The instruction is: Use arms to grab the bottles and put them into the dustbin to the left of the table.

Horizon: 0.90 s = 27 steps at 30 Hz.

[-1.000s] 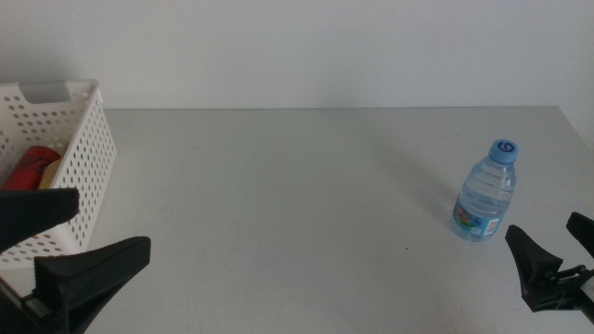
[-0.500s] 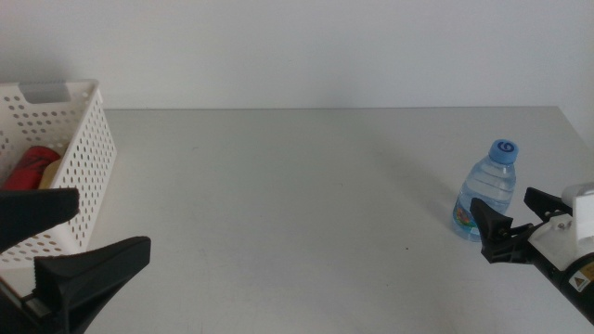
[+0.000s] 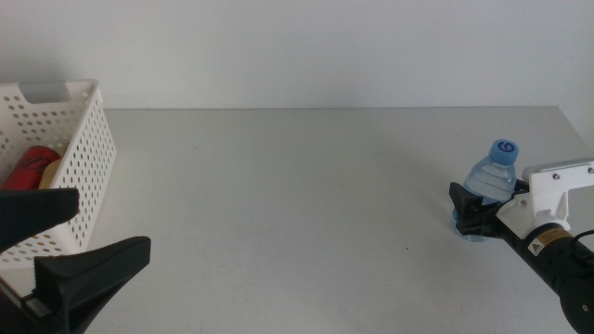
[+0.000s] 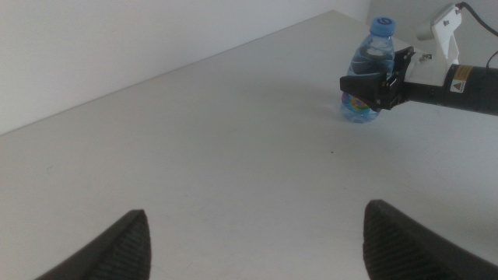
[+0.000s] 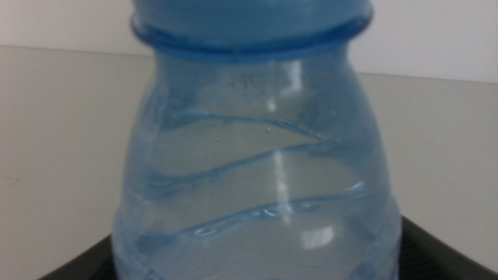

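The small clear water bottle [image 3: 495, 173] with a blue cap stands upright near the table's right edge. My right gripper [image 3: 477, 201] is open, one jaw on each side of the bottle's lower body. In the right wrist view the bottle [image 5: 257, 155] fills the picture, and the right gripper [image 5: 257, 271] shows only as dark jaw edges in the bottom corners. The left wrist view also shows the bottle [image 4: 369, 66] with the right gripper [image 4: 381, 74] around it. The white perforated dustbin [image 3: 85, 176] at the far left holds a red can [image 3: 32, 165]. My left gripper [image 3: 111, 223] waits open beside it.
The light-grey table [image 3: 278, 204] stretches bare between the dustbin and the bottle. A white wall rises behind its far edge. A bit of yellow shows next to the red can in the dustbin. The left gripper [image 4: 257, 214] holds nothing.
My right gripper has come up from the bottom right corner and moved in around the water bottle. The bottle, the dustbin and the left arm have not moved.
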Motion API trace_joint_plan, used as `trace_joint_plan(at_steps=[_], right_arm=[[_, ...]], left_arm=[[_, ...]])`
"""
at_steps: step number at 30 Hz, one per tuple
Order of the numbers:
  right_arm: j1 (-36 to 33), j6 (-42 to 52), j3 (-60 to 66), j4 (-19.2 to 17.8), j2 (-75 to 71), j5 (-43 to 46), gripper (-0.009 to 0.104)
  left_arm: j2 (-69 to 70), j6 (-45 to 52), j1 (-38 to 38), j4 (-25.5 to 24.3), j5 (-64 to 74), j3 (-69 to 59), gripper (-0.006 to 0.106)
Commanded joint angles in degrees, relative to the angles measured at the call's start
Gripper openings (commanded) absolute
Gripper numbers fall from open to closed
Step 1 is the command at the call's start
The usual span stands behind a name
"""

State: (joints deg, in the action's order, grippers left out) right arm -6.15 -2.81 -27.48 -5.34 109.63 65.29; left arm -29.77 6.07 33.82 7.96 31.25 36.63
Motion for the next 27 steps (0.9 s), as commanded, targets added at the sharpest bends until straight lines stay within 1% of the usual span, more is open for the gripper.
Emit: trace_joint_plan(at_steps=[1, 2, 5, 6, 7, 9, 10, 14, 16, 18, 23, 27], right_arm=[[-0.19, 0.86, -1.33, 1.02, -1.79, 9.01, 0.080], [-0.19, 0.86, -1.33, 1.34, -1.79, 9.01, 0.070], [-0.19, 0.86, -1.27, 0.91, -1.79, 8.94, 0.026], [-0.45, 0.79, -1.27, 0.51, -1.79, 9.10, 0.008], [-0.98, 0.70, -1.36, 0.51, -1.79, 9.60, -0.001], [-2.29, 0.90, -2.60, 0.05, -1.79, 10.12, -0.001], [-3.13, 0.90, -3.74, -0.81, -1.79, 10.12, -0.001], [-6.99, 0.40, -10.02, -7.93, -1.79, 8.44, -0.001], [-9.57, -1.71, -14.77, -11.81, -1.79, 5.23, -0.001], [-12.14, -4.68, -20.19, -14.19, -1.43, 0.11, -0.001], [-18.09, -9.37, -33.27, -17.50, 2.01, -9.66, -0.001], [-21.56, -11.04, -41.90, -17.98, 6.62, -13.58, -0.001]], left_arm=[[-0.16, -0.65, 0.42, 0.65, -4.52, 1.49, 0.094], [-0.16, -0.65, 0.42, 0.65, -4.52, 1.49, 0.094], [-0.16, -0.65, 0.42, 0.65, -4.52, 1.49, 0.094], [-0.16, -0.65, 0.42, 0.65, -4.52, 1.49, 0.094], [-0.16, -0.65, 0.42, 0.65, -4.52, 1.49, 0.094], [-0.16, -0.65, 0.42, 0.65, -4.52, 1.49, 0.094], [-0.16, -0.65, 0.42, 0.65, -4.52, 1.49, 0.094], [-0.16, -0.65, 0.42, 0.65, -4.52, 1.49, 0.094], [-0.16, -0.65, 0.42, 0.65, -4.52, 1.49, 0.094], [-0.16, -0.65, 0.42, 0.65, -4.52, 1.49, 0.094], [-0.16, -0.65, 0.42, 0.65, -4.52, 1.49, 0.094], [-0.16, -0.65, 0.42, 0.65, -4.52, 1.49, 0.094]])
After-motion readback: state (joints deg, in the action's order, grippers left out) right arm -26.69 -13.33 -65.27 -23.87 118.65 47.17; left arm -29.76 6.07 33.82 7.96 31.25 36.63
